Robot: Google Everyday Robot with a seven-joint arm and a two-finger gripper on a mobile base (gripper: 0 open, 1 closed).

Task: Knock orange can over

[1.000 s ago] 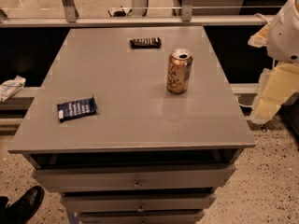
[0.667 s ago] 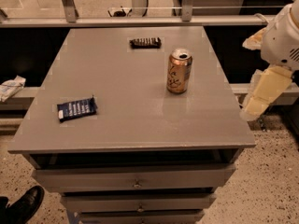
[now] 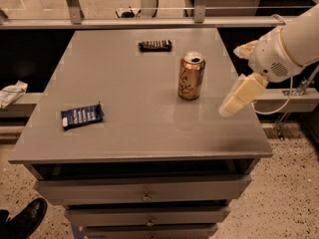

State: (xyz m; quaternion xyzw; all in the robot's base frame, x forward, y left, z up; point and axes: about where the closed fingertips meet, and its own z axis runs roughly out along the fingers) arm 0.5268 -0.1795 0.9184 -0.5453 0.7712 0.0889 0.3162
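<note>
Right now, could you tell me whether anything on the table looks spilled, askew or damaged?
Nothing stands out. The orange can stands upright, no spill; the blue packet and dark bar lie flat. The gripper hangs right of the can, apart from it.

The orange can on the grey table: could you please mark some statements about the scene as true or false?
1. The orange can stands upright on the table. True.
2. The gripper touches the can. False: it hovers apart, right of the can in the picture.
3. The blue packet lies flat, left of the can. True.
4. The dark bar lies at the table's front edge. False: it lies near the far edge.
</note>
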